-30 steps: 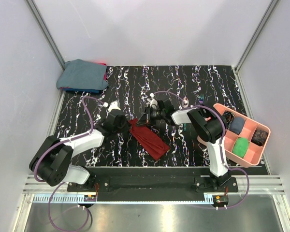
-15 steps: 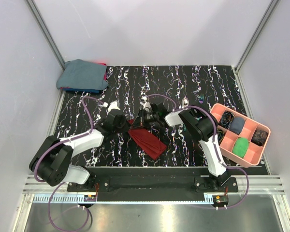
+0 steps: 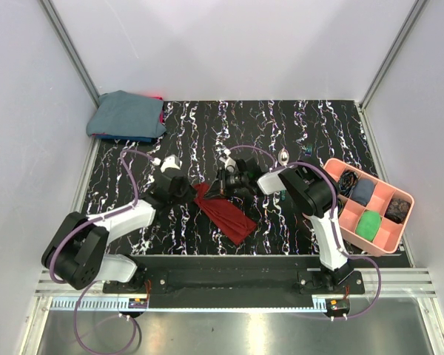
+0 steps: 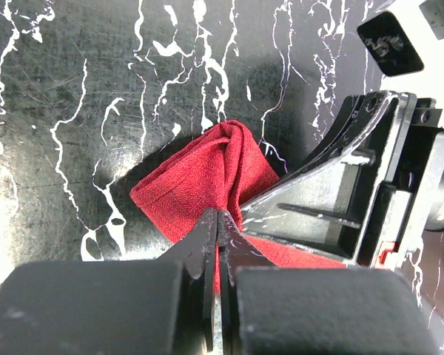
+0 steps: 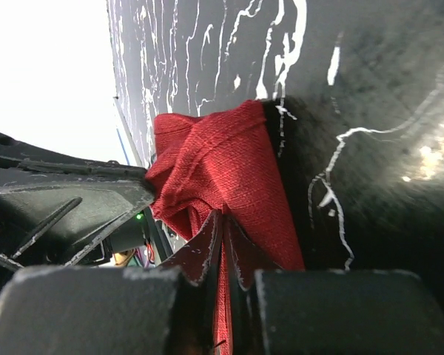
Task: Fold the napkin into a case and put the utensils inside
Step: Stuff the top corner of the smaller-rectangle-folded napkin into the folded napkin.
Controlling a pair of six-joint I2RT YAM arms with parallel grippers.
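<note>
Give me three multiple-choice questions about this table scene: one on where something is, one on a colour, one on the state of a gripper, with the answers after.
1. Where does the pink tray sit?
A. In the far left corner
B. At the right side of the table
C. In the middle, between the two arms

2. What colour is the napkin?
A. Dark red
B. Green
C. White

3. What state is the left gripper in?
A. Wide open above the table
B. Shut on the napkin
C. Out of every view

Answers:
1 B, the top view shows the tray against the table's right edge.
2 A, both wrist views show a dark red weave.
3 B, the left wrist view shows its fingers closed with red cloth pinched between them.
</note>
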